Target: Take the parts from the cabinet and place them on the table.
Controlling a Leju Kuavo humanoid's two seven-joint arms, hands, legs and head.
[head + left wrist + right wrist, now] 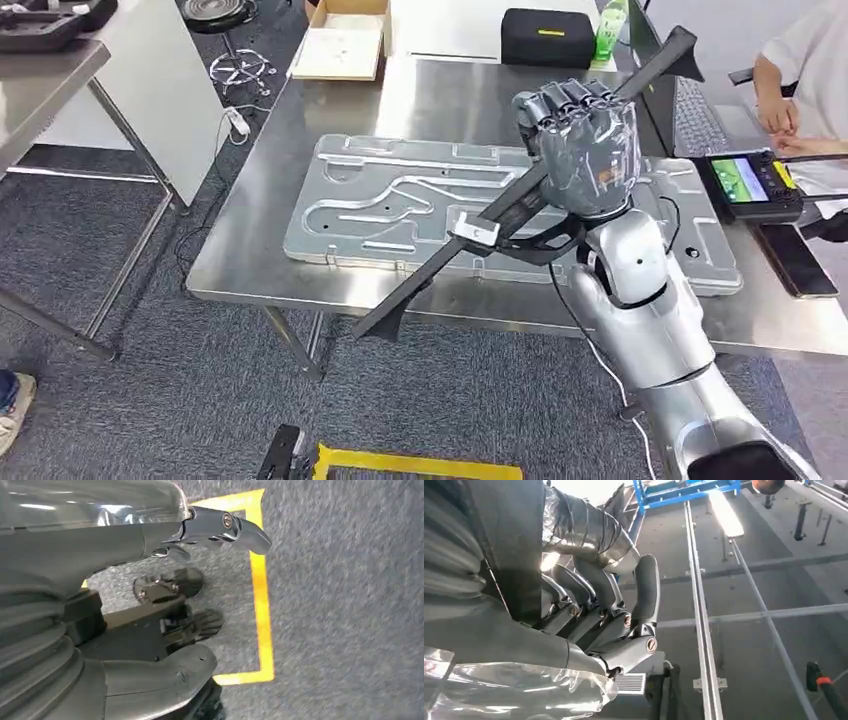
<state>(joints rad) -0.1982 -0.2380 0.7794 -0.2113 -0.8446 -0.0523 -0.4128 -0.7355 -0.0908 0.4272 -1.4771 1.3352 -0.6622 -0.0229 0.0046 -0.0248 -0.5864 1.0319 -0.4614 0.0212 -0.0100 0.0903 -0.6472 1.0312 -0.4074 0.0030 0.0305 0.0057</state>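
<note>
My right hand (pixel 585 140) is raised above the steel table (pixel 250 270), curled in a fist around a long black bar part (pixel 430 270). The bar slants from the far right, past the hand, down over the table's near edge. A large silver stamped panel (pixel 400 200) lies flat on the table under the hand. In the right wrist view the fingers (pixel 614 625) wrap a dark bar (pixel 519 555) against the ceiling. My left hand (pixel 100 545) hangs over grey carpet, fingers apart, holding nothing.
A person (pixel 800 70) sits at the table's far right by a laptop (pixel 695 115) and a screen controller (pixel 745 185). A black case (pixel 547 38), a green bottle (pixel 610 30) and a cardboard box (pixel 345 40) stand at the back. Yellow floor tape (pixel 420 465) lies near me.
</note>
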